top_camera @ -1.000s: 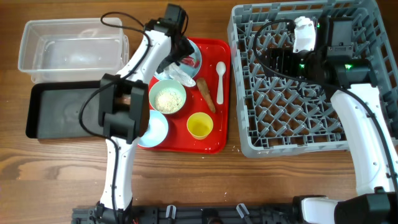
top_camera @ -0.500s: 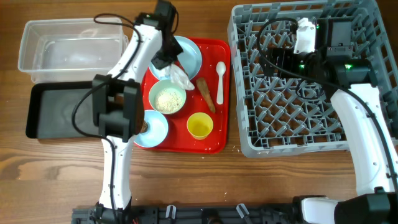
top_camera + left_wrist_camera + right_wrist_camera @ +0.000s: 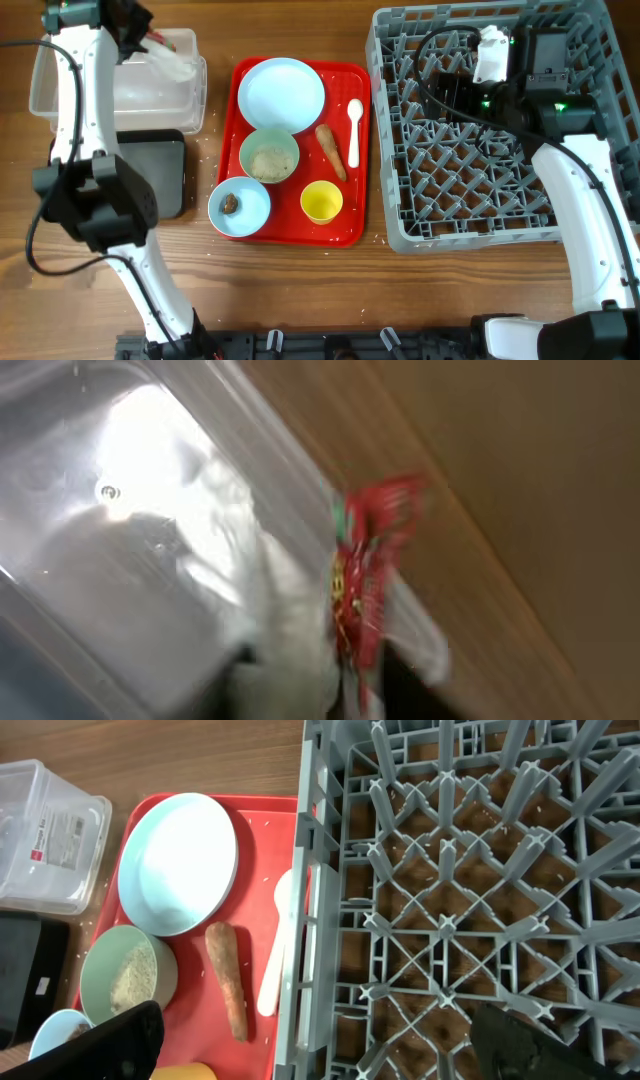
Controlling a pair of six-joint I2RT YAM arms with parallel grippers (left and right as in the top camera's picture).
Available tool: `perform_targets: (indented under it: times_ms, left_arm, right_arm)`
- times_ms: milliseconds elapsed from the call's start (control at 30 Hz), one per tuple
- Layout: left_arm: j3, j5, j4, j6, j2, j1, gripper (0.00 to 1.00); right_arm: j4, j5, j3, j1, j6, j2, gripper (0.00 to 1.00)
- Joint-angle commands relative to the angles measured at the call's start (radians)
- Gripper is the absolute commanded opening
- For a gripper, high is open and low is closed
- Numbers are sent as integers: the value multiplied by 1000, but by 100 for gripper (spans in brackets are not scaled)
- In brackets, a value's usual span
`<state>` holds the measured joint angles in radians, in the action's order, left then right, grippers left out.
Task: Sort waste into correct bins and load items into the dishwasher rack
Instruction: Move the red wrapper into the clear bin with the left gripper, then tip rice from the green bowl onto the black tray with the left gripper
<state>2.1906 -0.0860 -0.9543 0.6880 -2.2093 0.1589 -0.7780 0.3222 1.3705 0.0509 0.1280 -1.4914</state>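
Note:
My left gripper (image 3: 140, 30) hangs over the clear tub (image 3: 100, 90), opening around the red-and-white snack wrapper (image 3: 365, 580) with the white tissue (image 3: 290, 620) bunched beside it; that wrist view is blurred. On the red tray (image 3: 345, 235) sit the pale blue plate (image 3: 285, 92), a green bowl of rice (image 3: 269, 156), a blue bowl (image 3: 240, 205) with a brown scrap, the yellow cup (image 3: 321, 201), the white spoon (image 3: 354, 130) and the carrot-like stick (image 3: 331, 150). My right gripper (image 3: 320, 1050) stands open and empty over the grey rack's (image 3: 480, 190) left wall.
The black tray (image 3: 165, 170) lies in front of the clear tub, partly under my left arm. Loose rice grains are scattered on the wood around the red tray and inside the rack. The rack holds nothing but its pegs.
My left arm swung from the plate on the red tray to the clear tub at the far left, carrying the wrapper and tissue. The plate now lies bare. The right arm has not moved.

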Motion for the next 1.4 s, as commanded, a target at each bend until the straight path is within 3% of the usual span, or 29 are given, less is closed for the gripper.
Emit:
perform_targets:
  times_ms: [0,167,233,300,333,367,433,500,600,700,900,967,1033,1100,1200,1300,1367]
  left_arm:
    - [-1,-20,5,-7,-78,12,100]
    - [2,17,-3,-38,-27,8,100]
    - [2,114,-7,-169,8,-5,99]
    - [2,33,14,-272,18,-13,100]
    - [1,66,19,-362,18,-13,100]
    - [2,161,0,-502,18,-13,100]
    - [2,342,-65,-631,20,-25,100]
    - [2,359,-166,-631,22,-59,99]
    - [1,359,-355,-628,23,-165,86]
    - [-4,347,-470,-624,20,-320,88]
    - [-225,178,-366,-632,19,-555,87]
    - [-319,181,-289,-632,19,-604,82]
    - [-377,176,-259,-626,19,-624,69]
    - [-414,129,-229,-549,19,-623,59]
    - [-470,84,-157,-442,19,-621,33]
    - [-473,84,-138,-417,19,-622,4]
    - [-466,89,-115,-417,21,-622,4]
  right_arm:
    - [-1,20,19,4,11,-9,100]
    - [7,20,19,4,10,-9,100]
    - [8,20,19,4,10,-9,100]
    - [18,21,19,4,11,-9,100]
    - [18,21,19,4,11,-9,100]
    - [16,21,19,4,17,-9,100]
    - [18,21,19,4,32,-9,100]
    - [16,20,19,4,32,-9,100]
    - [23,20,19,4,29,-9,100]
    - [22,16,19,4,28,-9,100]
    - [21,17,19,4,29,-9,100]
    - [23,16,19,4,28,-9,100]
    - [21,16,19,4,29,-9,100]
    - [21,16,17,4,29,-9,100]
    - [22,16,15,4,29,-9,100]
    - [23,16,15,4,29,-9,100]
    - [31,16,15,4,29,-9,100]
